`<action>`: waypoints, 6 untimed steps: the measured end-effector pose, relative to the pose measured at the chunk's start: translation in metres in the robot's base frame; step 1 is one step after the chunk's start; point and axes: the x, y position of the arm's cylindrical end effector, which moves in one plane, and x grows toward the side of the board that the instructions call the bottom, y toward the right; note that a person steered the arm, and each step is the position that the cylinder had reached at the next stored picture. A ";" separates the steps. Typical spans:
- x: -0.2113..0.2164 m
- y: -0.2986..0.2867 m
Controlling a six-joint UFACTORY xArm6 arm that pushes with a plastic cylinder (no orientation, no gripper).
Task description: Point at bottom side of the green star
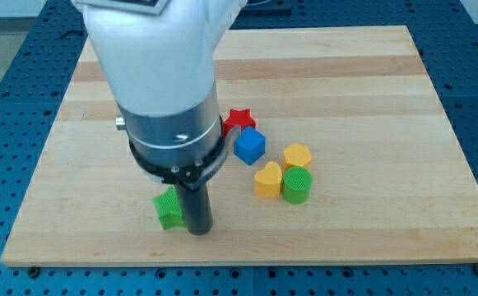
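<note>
The green star (168, 209) lies near the bottom edge of the wooden board (370, 74), left of centre. My tip (200, 230) rests on the board right against the star's right side, level with its lower part. The rod partly covers the star's right edge. The arm's white and grey body hangs over the board's left centre and hides what lies under it.
A red star (239, 120) peeks out beside the arm body. A blue cube (250, 145) lies just below it. A yellow hexagon (298, 155), a yellow heart (267, 180) and a green cylinder (297, 186) cluster right of my tip.
</note>
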 end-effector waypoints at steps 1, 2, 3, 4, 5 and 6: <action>0.013 -0.018; 0.008 -0.063; -0.010 -0.098; -0.020 -0.122; 0.003 -0.121; 0.024 -0.084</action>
